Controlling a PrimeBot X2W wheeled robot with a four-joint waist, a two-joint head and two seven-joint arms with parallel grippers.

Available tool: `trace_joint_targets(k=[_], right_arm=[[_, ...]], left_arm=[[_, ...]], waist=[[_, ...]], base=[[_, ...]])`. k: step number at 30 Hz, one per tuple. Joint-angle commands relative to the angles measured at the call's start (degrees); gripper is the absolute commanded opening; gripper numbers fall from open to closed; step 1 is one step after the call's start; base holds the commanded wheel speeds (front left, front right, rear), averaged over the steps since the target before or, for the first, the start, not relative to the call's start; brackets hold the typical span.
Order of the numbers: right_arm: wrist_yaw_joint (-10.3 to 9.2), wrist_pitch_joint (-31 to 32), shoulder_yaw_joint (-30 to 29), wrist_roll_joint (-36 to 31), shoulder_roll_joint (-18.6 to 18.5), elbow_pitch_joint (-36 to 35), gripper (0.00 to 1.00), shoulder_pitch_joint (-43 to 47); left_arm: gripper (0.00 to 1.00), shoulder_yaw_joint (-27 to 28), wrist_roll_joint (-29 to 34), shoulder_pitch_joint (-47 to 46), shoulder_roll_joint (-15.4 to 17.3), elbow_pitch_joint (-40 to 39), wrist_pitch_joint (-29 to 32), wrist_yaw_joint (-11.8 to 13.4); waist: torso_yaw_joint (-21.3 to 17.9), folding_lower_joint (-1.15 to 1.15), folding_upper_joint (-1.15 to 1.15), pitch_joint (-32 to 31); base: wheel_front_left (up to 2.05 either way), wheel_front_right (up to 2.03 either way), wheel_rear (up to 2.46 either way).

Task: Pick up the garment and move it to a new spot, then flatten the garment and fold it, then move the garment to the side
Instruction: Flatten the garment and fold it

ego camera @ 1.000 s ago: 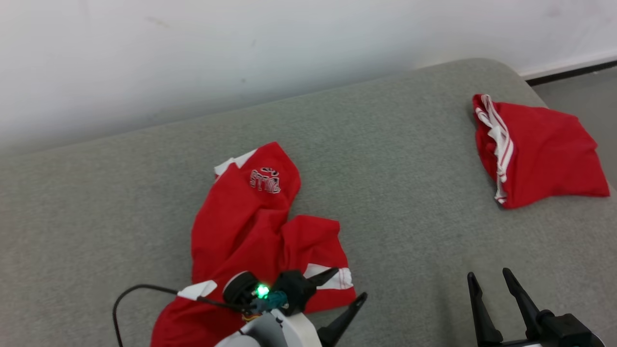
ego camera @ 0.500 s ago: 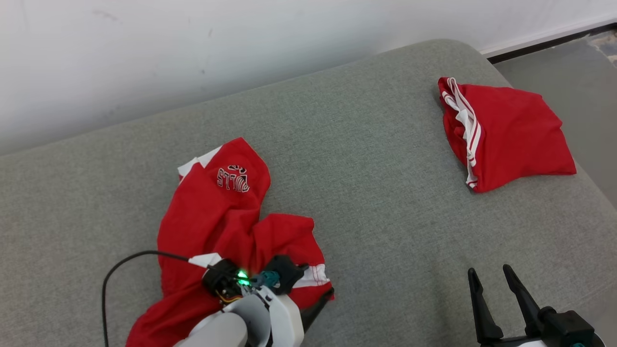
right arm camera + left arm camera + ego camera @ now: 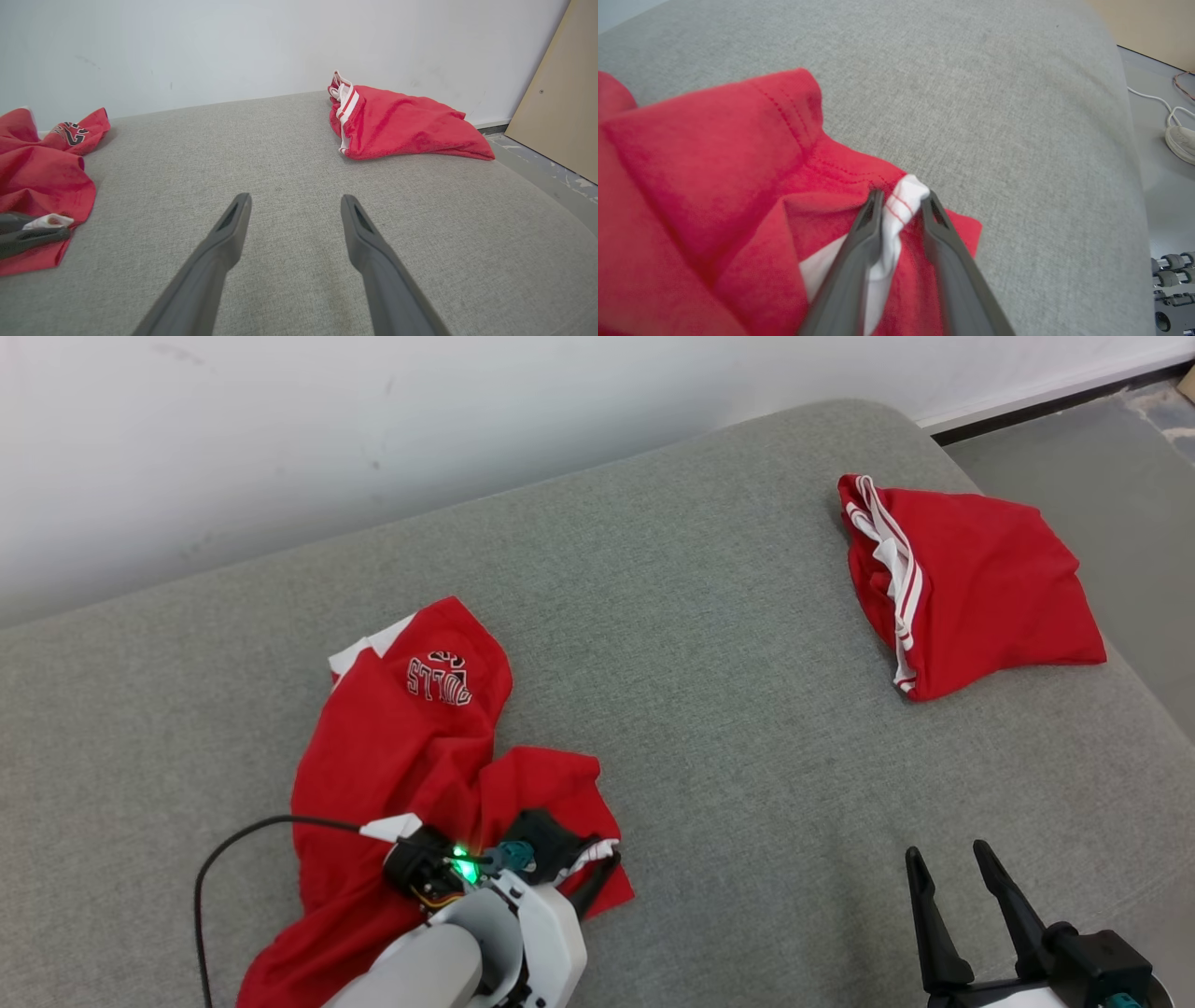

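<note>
Left gripper point(image 3: 900, 205), 7 o'clock: jaws pinched onto the white hem fold of the crumpled garment point(image 3: 411, 747), which lies on the grey cushion point(image 3: 709, 709). Right gripper point(image 3: 945, 851), 5 o'clock: spread wide, empty. Second red garment point(image 3: 980, 579), 2 o'clock. Judged: pick-up starting; move, flatten and fold remain.

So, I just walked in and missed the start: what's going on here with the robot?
The robot's left gripper is closed on the white hem of the crumpled red logo garment, which lies on the grey fabric cushion, not yet lifted. The right gripper hangs open over bare cushion, holding nothing. A second red garment with white stripes lies apart, toward the far right corner.
</note>
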Motion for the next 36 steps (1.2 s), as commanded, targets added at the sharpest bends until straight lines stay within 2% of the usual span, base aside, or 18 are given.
trace_joint_targets(k=[1,7,9,11,12,18,23,31,36], right_arm=[[-0.15,0.0,-0.1,0.5,-0.2,0.1,1.00,-0.2],[-0.15,0.0,-0.5,0.1,-0.2,0.1,1.00,0.0],[-0.15,0.1,-0.6,-0.1,-0.2,0.1,1.00,0.0],[-0.15,0.0,-0.7,-0.2,-0.2,0.1,1.00,0.0],[-0.15,0.0,-0.7,-0.3,-0.2,0.1,1.00,0.0],[-0.16,0.0,-0.7,-0.6,-0.2,0.2,1.00,0.0],[-0.15,0.0,-0.9,-0.9,-0.2,0.2,1.00,0.0],[-0.16,0.1,-0.5,-1.2,-0.2,0.4,1.00,0.1],[-0.15,0.0,-0.2,-0.9,-0.2,0.2,1.00,0.2]], left_arm=[[0.33,-0.4,-1.0,-0.2,0.0,0.6,-0.2,0.0],[0.31,-0.3,-1.7,-1.0,-0.3,0.9,-1.4,0.0],[0.27,-0.2,-2.1,-1.3,-0.4,0.6,-1.7,0.0],[0.06,-0.2,-2.7,-1.8,-0.4,0.0,-1.6,0.0],[0.00,-0.3,-2.7,-2.0,-0.4,-0.3,-1.5,0.0],[0.00,-0.5,-3.8,-2.2,-0.4,-1.7,-0.4,0.1],[0.00,-0.5,-2.7,-2.8,-0.8,-3.6,-0.5,2.6],[0.00,-2.4,0.3,-2.0,-3.7,-10.1,1.3,9.0],[0.00,-5.5,1.5,0.8,-4.8,-11.7,3.4,10.6]], waist=[[0.0,0.00,0.00,0.0],[0.1,0.00,0.00,-0.1],[0.2,0.00,0.00,-0.1],[0.3,0.00,0.00,-0.2],[0.4,0.00,0.00,-0.2],[0.9,0.00,0.00,-0.5],[1.1,0.00,0.00,-0.7],[1.5,0.00,0.00,-1.0],[1.5,0.00,0.00,-0.6]], base=[[0.00,0.00,0.00],[0.00,0.00,0.00],[0.00,0.00,0.00],[0.00,0.00,0.00],[0.00,0.00,0.00],[0.00,0.00,0.00],[0.00,0.00,0.00],[0.00,0.00,0.00],[0.00,0.00,0.00]])
